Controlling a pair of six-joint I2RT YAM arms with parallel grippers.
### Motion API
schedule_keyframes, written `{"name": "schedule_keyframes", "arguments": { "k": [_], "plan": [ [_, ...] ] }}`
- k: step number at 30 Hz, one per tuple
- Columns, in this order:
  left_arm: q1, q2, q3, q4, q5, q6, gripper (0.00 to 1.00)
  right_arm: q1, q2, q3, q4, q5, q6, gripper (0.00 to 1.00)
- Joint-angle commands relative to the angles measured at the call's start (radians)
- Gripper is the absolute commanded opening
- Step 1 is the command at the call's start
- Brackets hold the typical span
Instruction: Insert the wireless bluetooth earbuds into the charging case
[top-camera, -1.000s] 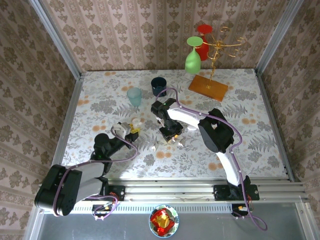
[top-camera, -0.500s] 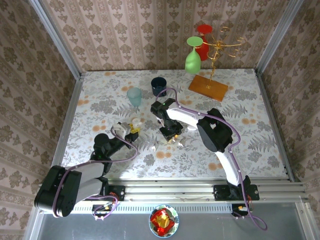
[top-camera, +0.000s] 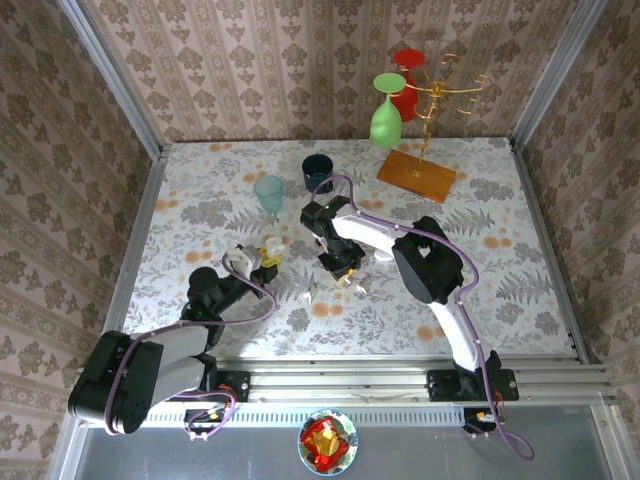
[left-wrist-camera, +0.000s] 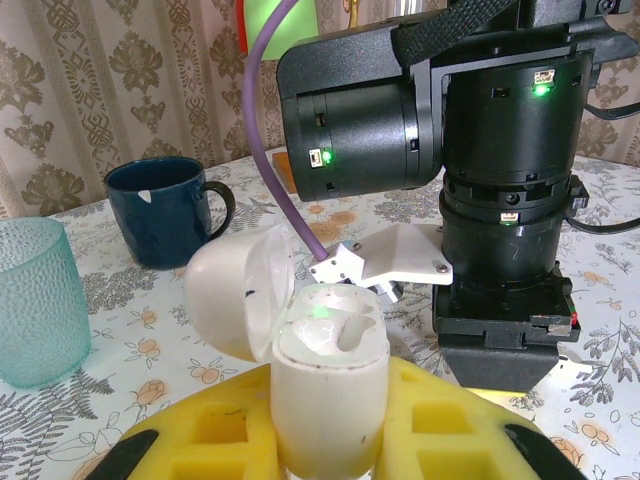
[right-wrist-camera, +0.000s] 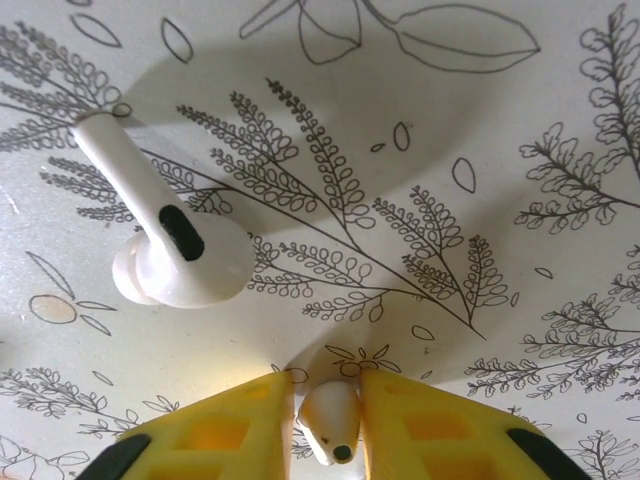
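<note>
On a floral table (top-camera: 500, 270) walled in patterned paper (top-camera: 250, 70), the left gripper (left-wrist-camera: 330, 435) clamps the open case (left-wrist-camera: 330, 350) upright, while the right gripper (right-wrist-camera: 328, 400), pointing down, pinches one earbud (right-wrist-camera: 328, 428) near the other earbud (right-wrist-camera: 175, 255) lying loose.

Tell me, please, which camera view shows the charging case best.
The left wrist view: the charging case stands close up, lid open, upright between the left fingers. The top external view shows it as a small white shape at the left arm's tip.
</note>
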Motion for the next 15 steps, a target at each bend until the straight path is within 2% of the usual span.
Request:
{"name": "schedule_keyframes", "arguments": {
  "k": [1,9,15],
  "plan": [
    [-0.007,-0.022,0.025,-0.013,0.019,0.033,0.06,-0.007,0.007,-0.009,0.014,-0.004,0.009,0.23],
    [-0.023,-0.038,0.04,-0.053,0.009,0.053,0.06,-0.025,-0.157,-0.168,0.193,-0.042,0.018,0.22],
    [-0.031,-0.044,0.075,-0.088,0.036,0.045,0.06,-0.048,-0.393,-0.414,0.531,-0.114,0.019,0.21]
  ]
}}
